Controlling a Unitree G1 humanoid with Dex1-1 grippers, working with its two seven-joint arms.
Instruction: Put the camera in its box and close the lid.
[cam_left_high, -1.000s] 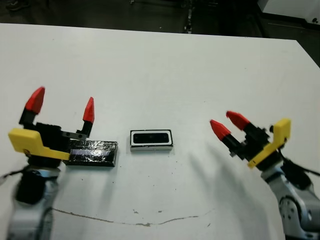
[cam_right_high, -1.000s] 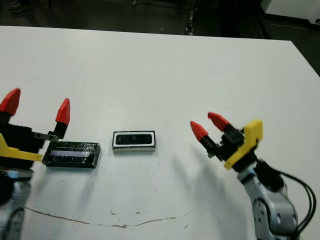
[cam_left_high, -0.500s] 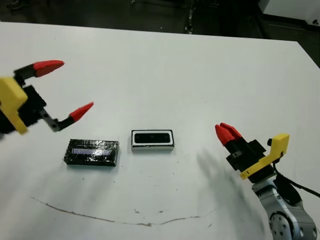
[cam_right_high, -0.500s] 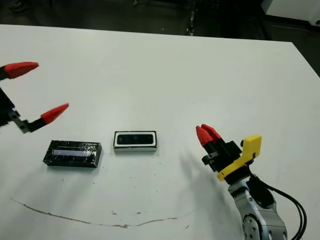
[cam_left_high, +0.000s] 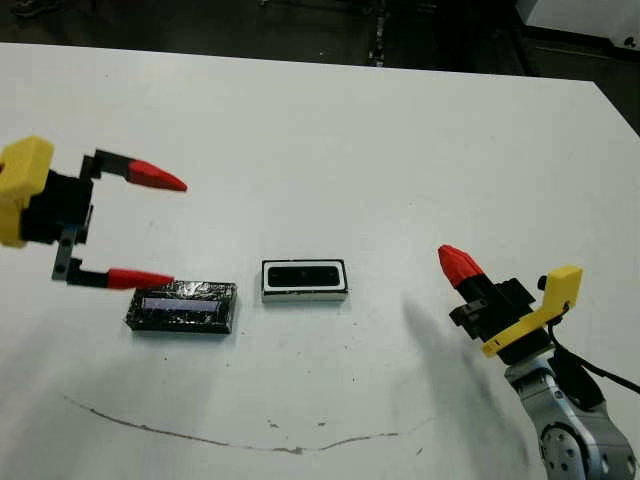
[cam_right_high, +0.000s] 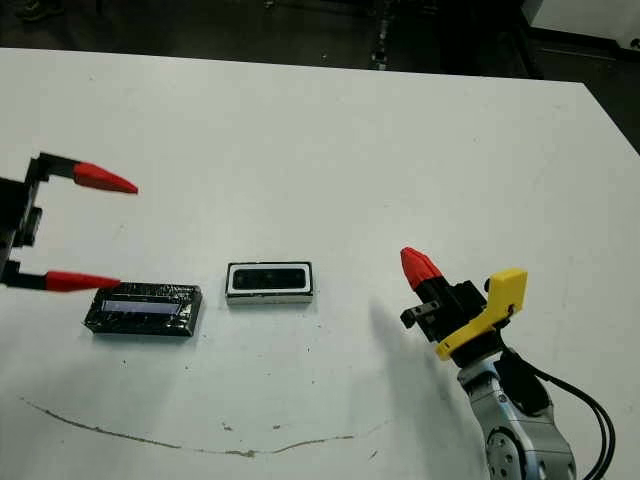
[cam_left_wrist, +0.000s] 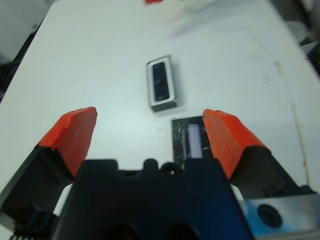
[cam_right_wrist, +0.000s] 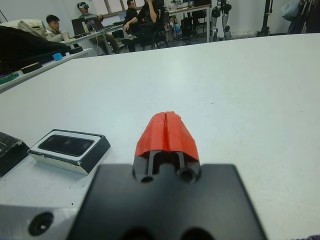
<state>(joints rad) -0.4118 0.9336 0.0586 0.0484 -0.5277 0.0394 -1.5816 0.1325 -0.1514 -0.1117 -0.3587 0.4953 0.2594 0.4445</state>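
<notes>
Two risks: the spread-fingered left gripper (cam_left_high: 140, 228), above the lid (cam_left_high: 182, 306) lying on the table beside the box (cam_left_high: 305, 280) holding the camera (cam_left_high: 304, 273), may nudge either; clenched, empty right gripper (cam_left_high: 458, 264) idles apart

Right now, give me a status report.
Left gripper open above lid. Right gripper shut, empty. Camera in box, uncovered. Nothing blocking.

Beyond my wide white table (cam_right_wrist: 260, 85) I see seated people (cam_right_wrist: 145, 22) at long cluttered desks (cam_right_wrist: 95, 35) against pale walls.
</notes>
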